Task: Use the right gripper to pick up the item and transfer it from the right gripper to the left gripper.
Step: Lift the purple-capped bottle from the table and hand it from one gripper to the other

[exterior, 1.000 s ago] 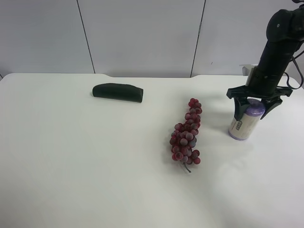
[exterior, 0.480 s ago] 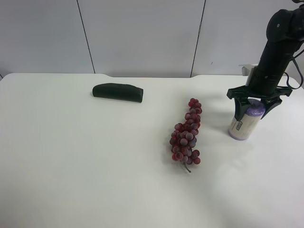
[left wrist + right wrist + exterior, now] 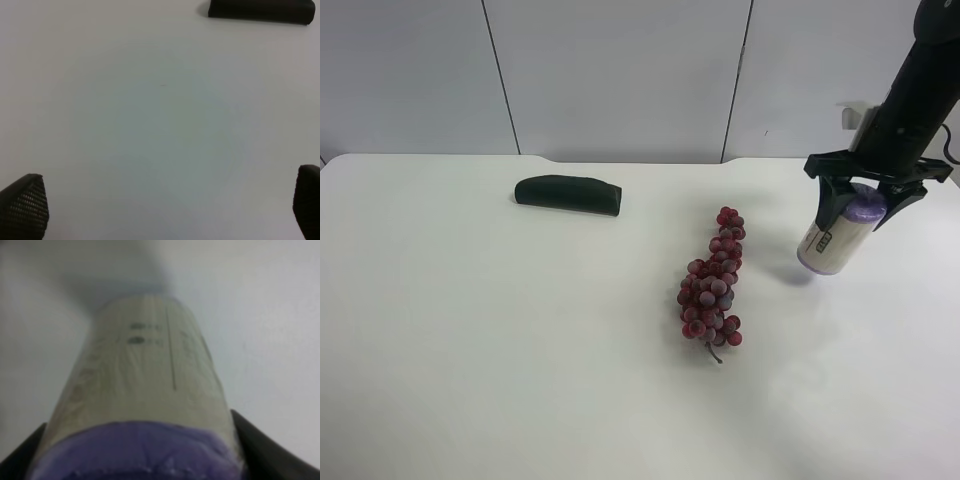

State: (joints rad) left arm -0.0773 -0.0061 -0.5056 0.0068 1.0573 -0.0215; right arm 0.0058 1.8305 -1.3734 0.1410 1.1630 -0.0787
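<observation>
**Roll clamped in the right gripper near the far right corner; left gripper gaping over bare worktop**

The right gripper (image 3: 855,220) was closed on the item (image 3: 832,245), a small roll with purple ends and a cream printed label. Its black fingers pinched the roll's upper purple end from both sides. The roll hung tilted, with its lower end angled toward the grape bunch (image 3: 713,285) and its upper end toward the worktop's right edge. It was close to the far right corner of the white worktop (image 3: 470,350), with a soft shadow on the surface just beside its lower end. Whether that end touched the surface could not be told.

In the right wrist view the roll (image 3: 150,380) filled the frame, purple end nearest the camera. A dark finger (image 3: 265,445) lay against each side of it, so the right gripper (image 3: 145,455) was shown clamped on it.

The left wrist view showed the left gripper (image 3: 165,210) with its two textured fingertips (image 3: 25,207) spread wide and nothing between them, above bare white surface. A dark green oblong (image 3: 260,10) lay well beyond the fingertips.

In the exterior high view that oblong (image 3: 567,194) lay near the far edge, left of centre. The grape bunch lay about mid-worktop, well apart from both the oblong and the roll.
</observation>
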